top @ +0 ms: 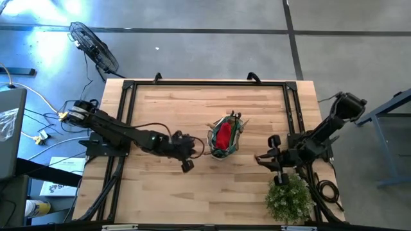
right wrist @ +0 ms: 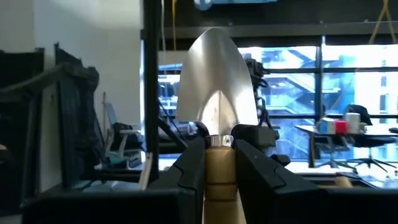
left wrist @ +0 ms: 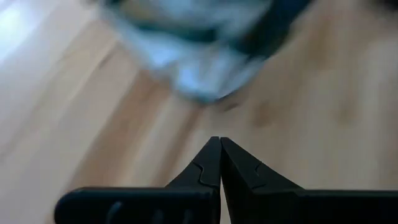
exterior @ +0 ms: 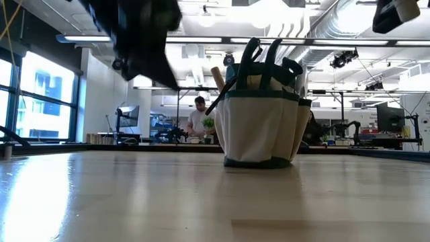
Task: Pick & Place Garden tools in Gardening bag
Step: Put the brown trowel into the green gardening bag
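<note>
Right end effector [right wrist: 220, 163] grips a silver trowel [right wrist: 216, 81] at the neck above its wooden handle, blade raised. We see the left end effector [left wrist: 220, 163] pressed closed, empty, above the table [top: 167, 192]. Beyond its tips sits the gardening bag [top: 223, 136], red glove [top: 223, 135] inside.

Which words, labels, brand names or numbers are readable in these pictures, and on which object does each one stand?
No text can be read in any view.
The gardening bag shows no label or brand on its visible side.
The trowel clamped in the right gripper has a plain blade, no stamp visible.
Papers on the floor left of the table carry print too small to read.
The left gripper bears no marking.
</note>
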